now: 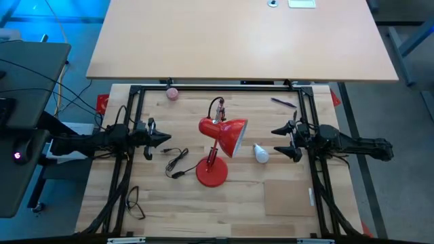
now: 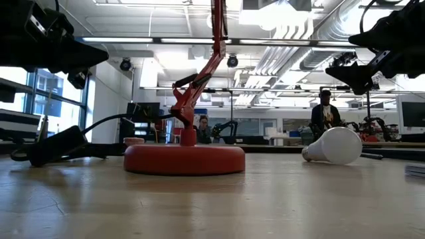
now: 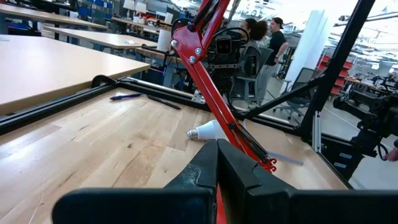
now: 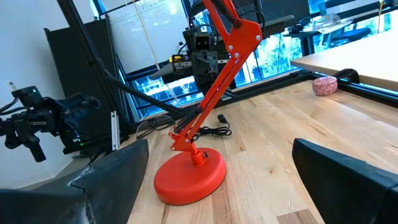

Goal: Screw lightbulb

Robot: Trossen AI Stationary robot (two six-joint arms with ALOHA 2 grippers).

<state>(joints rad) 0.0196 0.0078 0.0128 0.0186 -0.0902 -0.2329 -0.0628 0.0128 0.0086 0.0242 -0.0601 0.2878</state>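
Lying free on table (image 1: 285, 203), lightbulb (image 1: 261, 153): light, fragile, slippery glass. Best gripped gently round the globe, right gripper (image 1: 287, 141) spread wide beside it. Left gripper (image 1: 160, 139) clenched empty.

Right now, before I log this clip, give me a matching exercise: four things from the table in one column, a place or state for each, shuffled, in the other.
Things:
1. lightbulb
2. red lamp
3. left tool
4. right tool

States:
A. fingers shut, left of the lamp
B. standing on its round base mid-table
C. lying on its side beside the lamp shade
D. fingers open, next to the bulb

Pairs: 1-C, 2-B, 3-A, 4-D
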